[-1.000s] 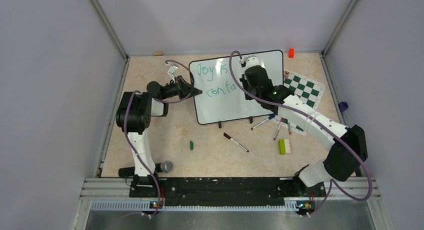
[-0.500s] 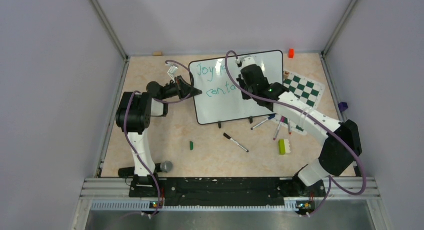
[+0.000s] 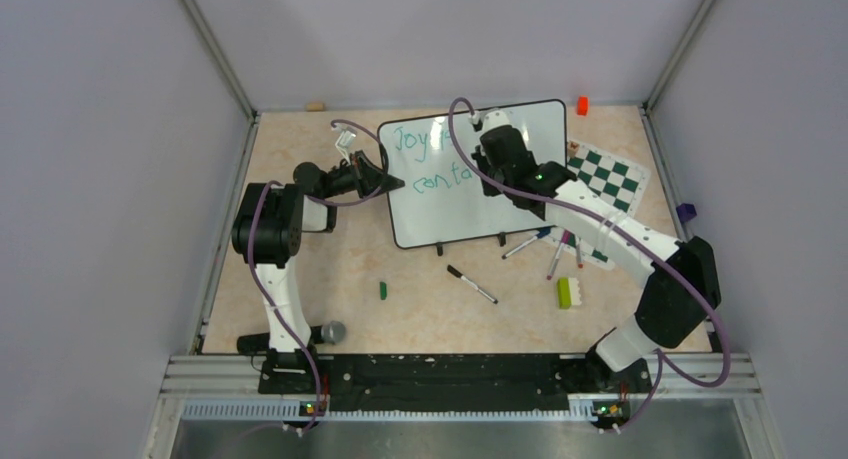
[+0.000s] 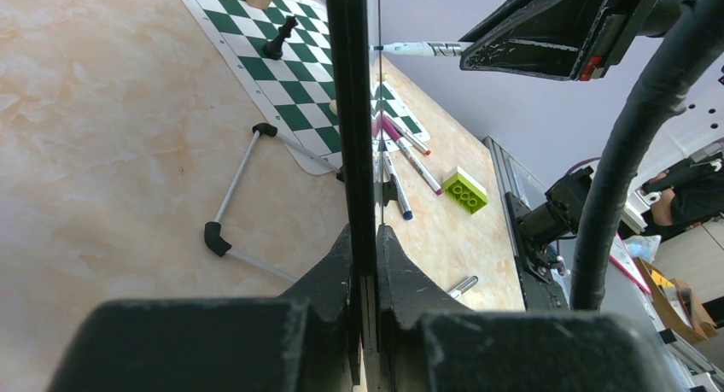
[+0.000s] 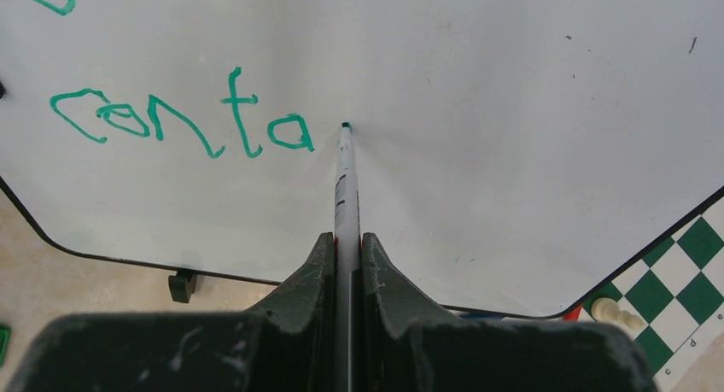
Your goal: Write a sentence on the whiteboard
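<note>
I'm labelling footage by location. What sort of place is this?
Probably a robotics lab test cell: plain grey walls box in a tabletop, the left arm and right arm are bolted at its near edge, with props on it: a whiteboard, chess mat and loose markers.

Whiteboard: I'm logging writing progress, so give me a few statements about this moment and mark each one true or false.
1. The right fingers grip a marker whose tip is at the whiteboard, just right of the writing. True.
2. The lower line reads "contagious" in full. False: it reads only "conta".
3. The left fingers clamp the whiteboard's edge. True.
4. The writing is red. False: it is teal-green.
5. The chess mat lies left of the whiteboard in the top view. False: the chess mat lies to its right.
</note>
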Robot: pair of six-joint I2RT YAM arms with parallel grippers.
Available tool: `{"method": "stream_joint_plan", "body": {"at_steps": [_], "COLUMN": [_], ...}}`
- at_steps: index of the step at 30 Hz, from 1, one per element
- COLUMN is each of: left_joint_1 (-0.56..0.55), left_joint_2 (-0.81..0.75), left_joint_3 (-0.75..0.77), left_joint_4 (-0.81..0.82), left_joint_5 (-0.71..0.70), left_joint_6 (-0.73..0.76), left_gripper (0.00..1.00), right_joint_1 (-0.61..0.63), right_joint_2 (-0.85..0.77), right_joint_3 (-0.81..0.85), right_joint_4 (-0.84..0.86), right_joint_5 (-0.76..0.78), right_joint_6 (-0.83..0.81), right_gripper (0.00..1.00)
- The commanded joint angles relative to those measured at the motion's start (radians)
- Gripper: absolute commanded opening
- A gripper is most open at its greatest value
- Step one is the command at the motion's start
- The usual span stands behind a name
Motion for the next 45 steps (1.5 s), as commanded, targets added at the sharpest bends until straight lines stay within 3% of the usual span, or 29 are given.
{"method": "stream_joint_plan", "body": {"at_steps": [1,17,33,45], "left_joint_1": [-0.036,-0.036,-0.036,-0.036], "left_joint_2": [0.029,0.028,0.028,0.029], "left_joint_3": [-0.011,-0.012,-0.011,-0.011], "left_joint_4": [0.099,0.1,0.1,0.099], "left_joint_5": [0.191,0.191,0.191,0.19], "left_joint_6": [0.115,0.115,0.113,0.113], "left_gripper": [0.0,0.0,0.0,0.0], "right_joint_1": [0.003,0.003,0.003,0.003], "right_joint_2": [0.019,0.014,0.067,0.027], "right_joint_3": [0.057,0.047,0.139,0.075], "right_joint_4": [0.01,-0.071,-0.069,-0.108], "right_joint_5": [-0.031,0.007,0.044,0.022], "right_joint_6": [-0.012,-0.006,-0.016,-0.003], "right_gripper": [0.0,0.0,0.0,0.0]}}
